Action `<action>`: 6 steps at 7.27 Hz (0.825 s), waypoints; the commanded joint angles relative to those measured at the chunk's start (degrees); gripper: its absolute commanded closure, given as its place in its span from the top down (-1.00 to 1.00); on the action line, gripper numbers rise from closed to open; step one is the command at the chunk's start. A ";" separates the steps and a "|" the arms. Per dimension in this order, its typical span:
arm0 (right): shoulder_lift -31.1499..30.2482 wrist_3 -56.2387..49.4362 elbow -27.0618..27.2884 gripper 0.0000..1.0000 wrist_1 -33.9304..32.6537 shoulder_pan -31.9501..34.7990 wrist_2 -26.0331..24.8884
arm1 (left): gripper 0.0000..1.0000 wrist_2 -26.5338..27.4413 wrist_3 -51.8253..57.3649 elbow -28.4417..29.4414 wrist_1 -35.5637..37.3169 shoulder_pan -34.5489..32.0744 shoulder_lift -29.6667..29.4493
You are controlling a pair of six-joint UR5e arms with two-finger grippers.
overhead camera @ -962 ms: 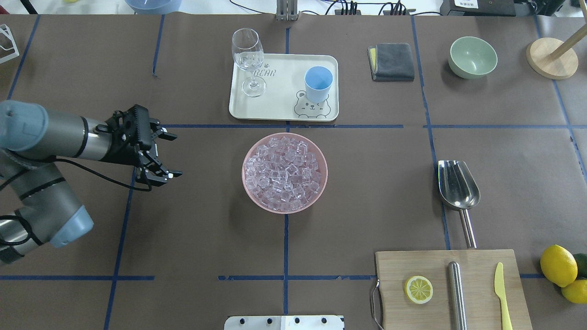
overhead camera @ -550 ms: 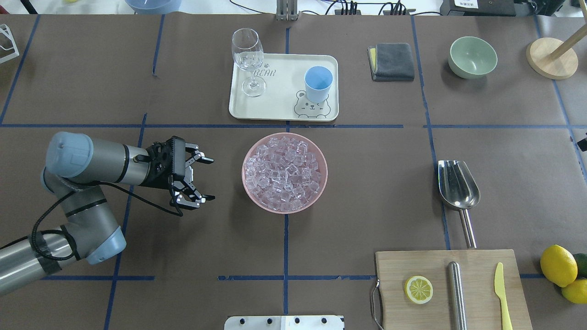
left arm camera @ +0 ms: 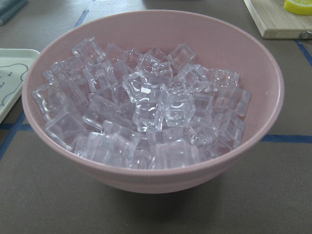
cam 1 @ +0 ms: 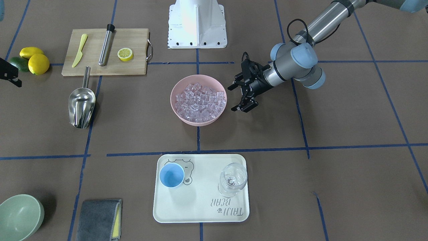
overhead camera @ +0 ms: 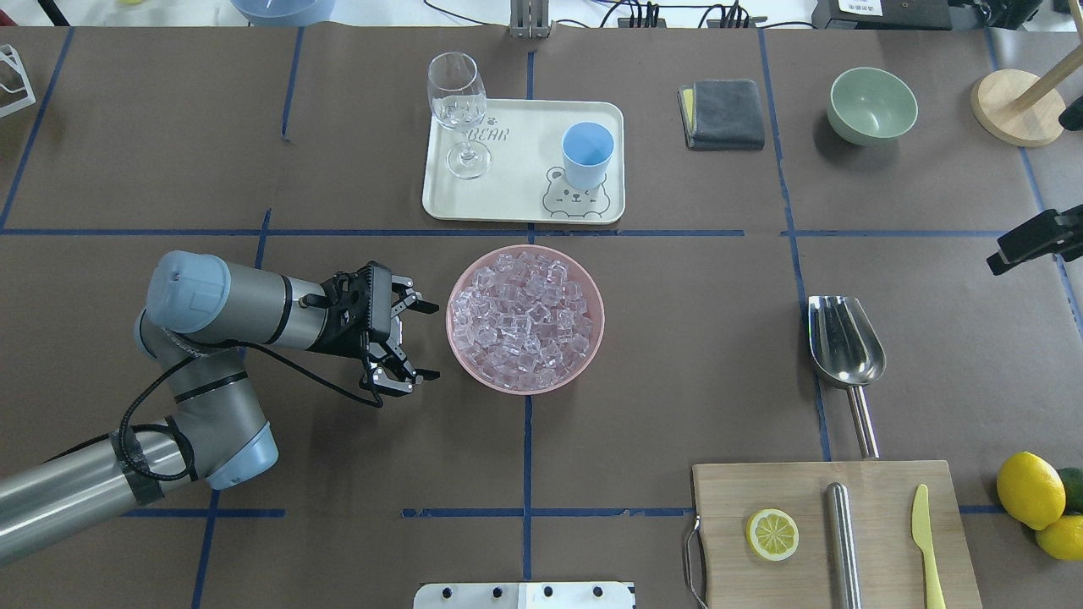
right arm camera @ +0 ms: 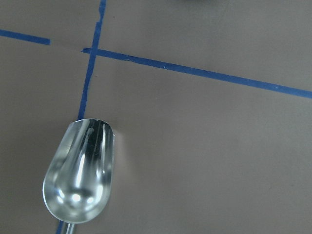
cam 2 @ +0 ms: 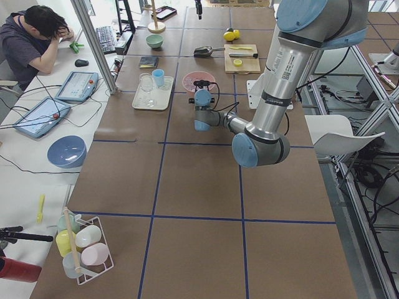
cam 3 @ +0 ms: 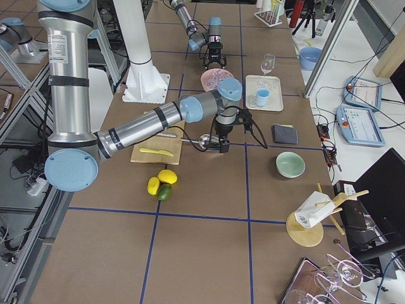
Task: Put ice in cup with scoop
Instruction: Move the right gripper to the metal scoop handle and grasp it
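The ice [overhead camera: 523, 320] is a heap of clear cubes in a pink bowl [overhead camera: 599, 334] at the table's middle; it fills the left wrist view [left arm camera: 146, 102]. My left gripper [overhead camera: 433, 342] is open and empty, just left of the bowl and apart from it. The light-blue cup [overhead camera: 586, 152] stands upright on a cream tray [overhead camera: 516, 194] behind the bowl. The steel scoop [overhead camera: 846, 342] lies on the table at the right, handle toward the robot; it also shows in the right wrist view [right arm camera: 80, 180]. My right gripper [overhead camera: 1032, 238] hangs above the table right of the scoop; it is open.
A wine glass [overhead camera: 457, 101] stands on the tray's left. A cutting board [overhead camera: 804, 491] at the front right holds a lemon slice, a steel cylinder and a yellow knife. Lemons [overhead camera: 1030, 489], a grey cloth [overhead camera: 722, 112], a green bowl [overhead camera: 872, 104] and a wooden stand [overhead camera: 1018, 106] lie to the right.
My left arm has swung right and forward, bringing the open gripper down beside the pink bowl. The right gripper has come into the overhead view at the right edge.
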 commanded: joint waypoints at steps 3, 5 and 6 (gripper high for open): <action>-4.48 28.91 4.14 1.00 19.98 -15.62 -8.03 | 1.00 0.00 -0.52 0.43 0.13 0.04 -0.33; -8.46 34.13 4.32 1.00 23.55 -23.01 -13.20 | 1.00 0.00 -0.52 0.43 0.13 0.04 -0.33; -9.08 38.93 4.32 1.00 25.04 -25.74 -14.27 | 1.00 0.00 -0.52 0.43 0.13 0.04 -0.33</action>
